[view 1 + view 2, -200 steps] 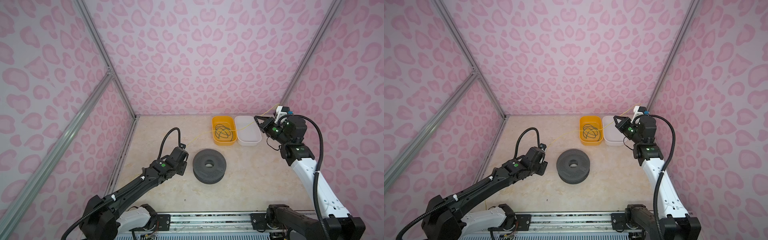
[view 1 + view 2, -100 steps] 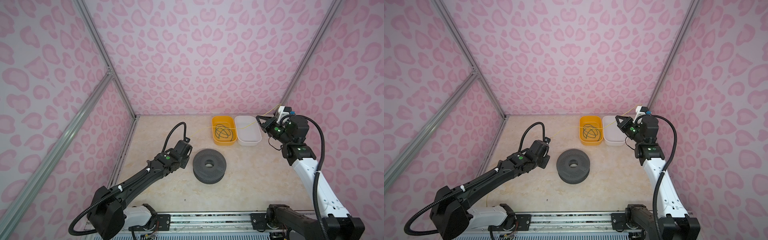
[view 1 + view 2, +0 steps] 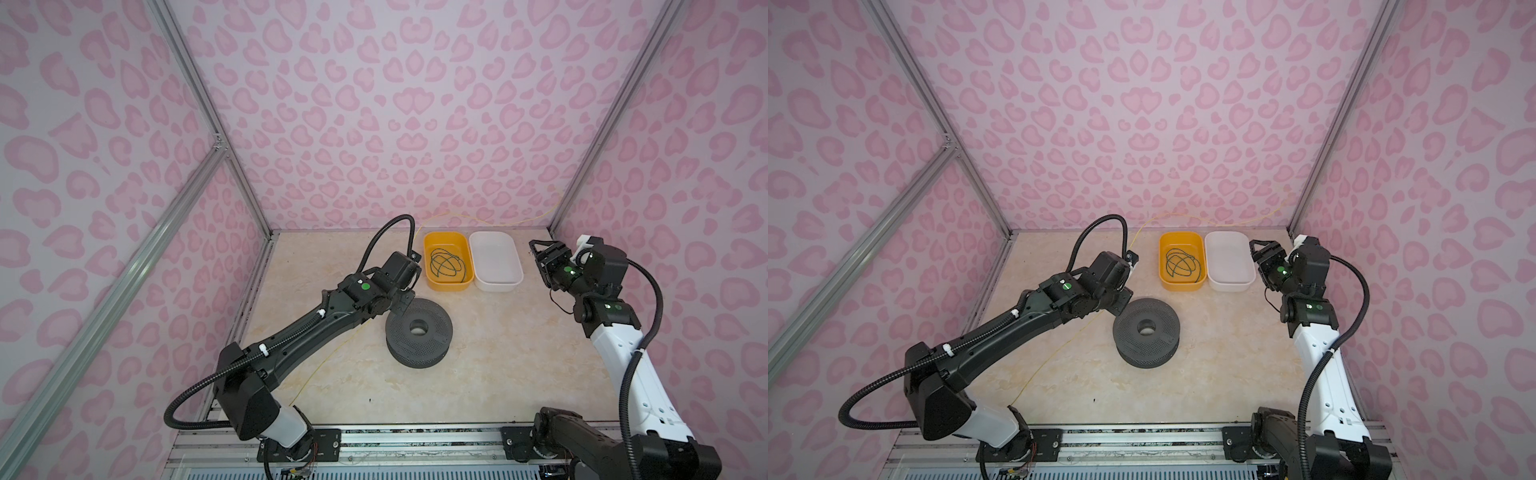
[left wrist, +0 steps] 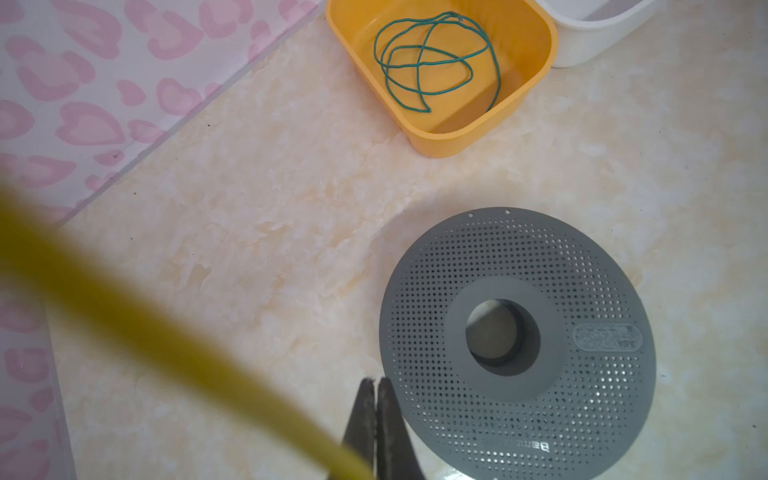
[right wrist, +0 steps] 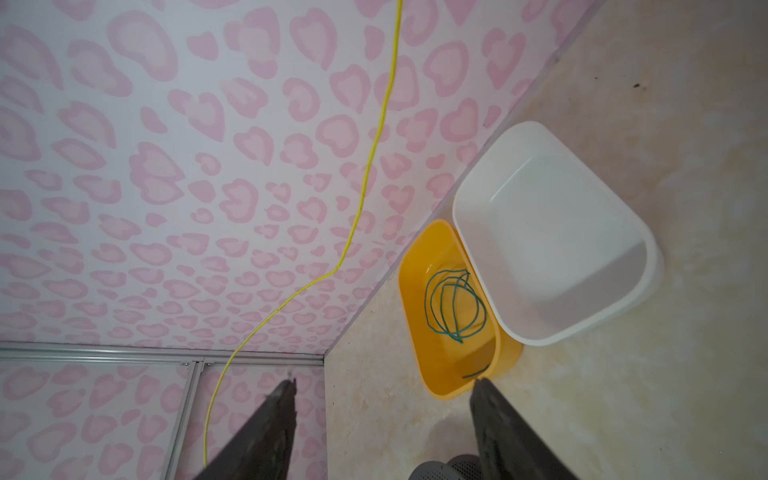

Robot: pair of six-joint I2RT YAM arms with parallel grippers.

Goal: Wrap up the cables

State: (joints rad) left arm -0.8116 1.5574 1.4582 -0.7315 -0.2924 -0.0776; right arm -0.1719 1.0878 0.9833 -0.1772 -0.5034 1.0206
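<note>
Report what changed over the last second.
The left fingers moved forward to the spool and closed; a grip on the yellow cable isn't clear. The right fingers opened and let that cable go; it now hangs loose by the back wall. Spool, yellow bin, white bin and green cable stayed put.

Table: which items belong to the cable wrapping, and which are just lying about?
Job: yellow cable; green cable; probably the grey spool, to wind onto.
Lying about: orange bin, only holding the green cable; empty white bin.
</note>
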